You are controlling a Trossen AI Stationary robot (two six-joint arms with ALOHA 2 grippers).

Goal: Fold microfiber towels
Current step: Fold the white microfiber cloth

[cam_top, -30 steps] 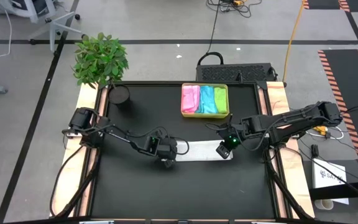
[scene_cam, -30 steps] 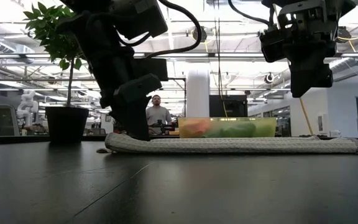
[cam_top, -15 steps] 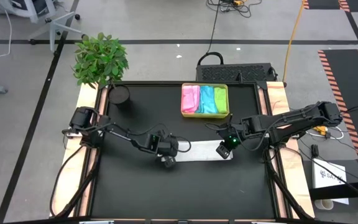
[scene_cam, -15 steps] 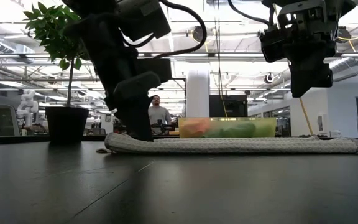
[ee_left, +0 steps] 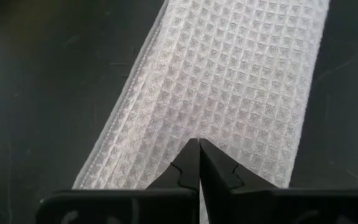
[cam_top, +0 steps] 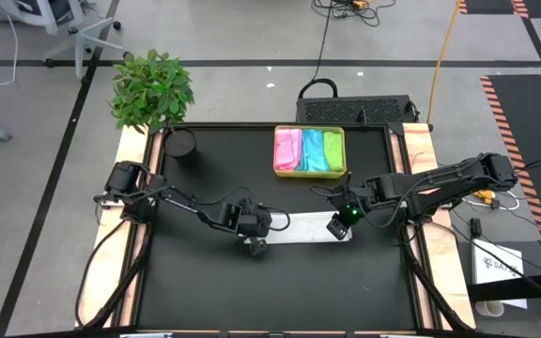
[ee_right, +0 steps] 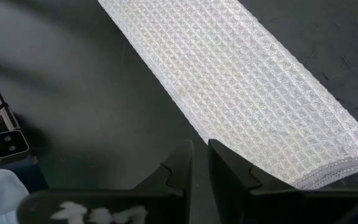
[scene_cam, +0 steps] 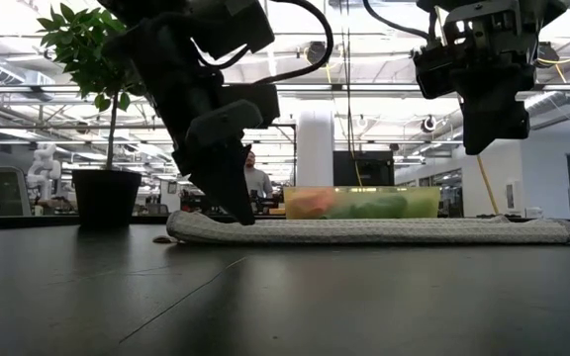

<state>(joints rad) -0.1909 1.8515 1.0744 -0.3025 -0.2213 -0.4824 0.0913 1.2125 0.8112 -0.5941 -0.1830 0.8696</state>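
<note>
Directly beneath left tool: white towel

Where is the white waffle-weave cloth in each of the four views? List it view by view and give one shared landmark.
High view: white waffle-weave cloth lies folded as a strip at table centre, between both grippers.
Low view: a long flat band across the middle, in front of the yellow-green plastic tray.
Left wrist view: fills the middle.
Right wrist view: runs diagonally, top to right edge.
Shared landmark: the tray, seen in the high and low views only.
</note>
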